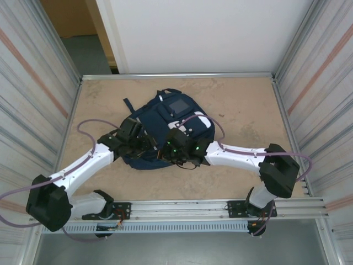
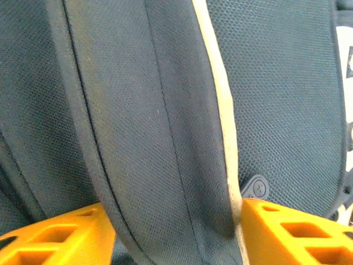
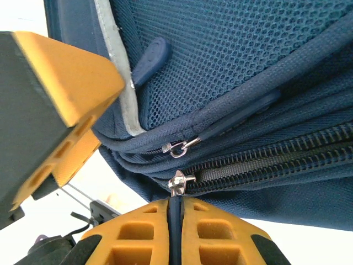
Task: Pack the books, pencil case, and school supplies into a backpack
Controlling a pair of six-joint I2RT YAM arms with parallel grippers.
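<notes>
As wrist views reveal, right jaws pinching zipper pull (image 3: 175, 216), left jaws spread astride backpack (image 2: 165, 138) fold.

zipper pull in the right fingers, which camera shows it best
Right wrist: the zipper pull sits close up, pinched between the right fingers, with the metal slider just above. Top external shows the backpack from above, the pull too small to make out. Left wrist shows backpack fabric between the left fingers.

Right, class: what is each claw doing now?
Left claw: fingers apart around a fold of the navy-blue fabric backpack; grip cannot be told.
Right claw: shut on the backpack's dark-blue zipper pull tab.
</notes>
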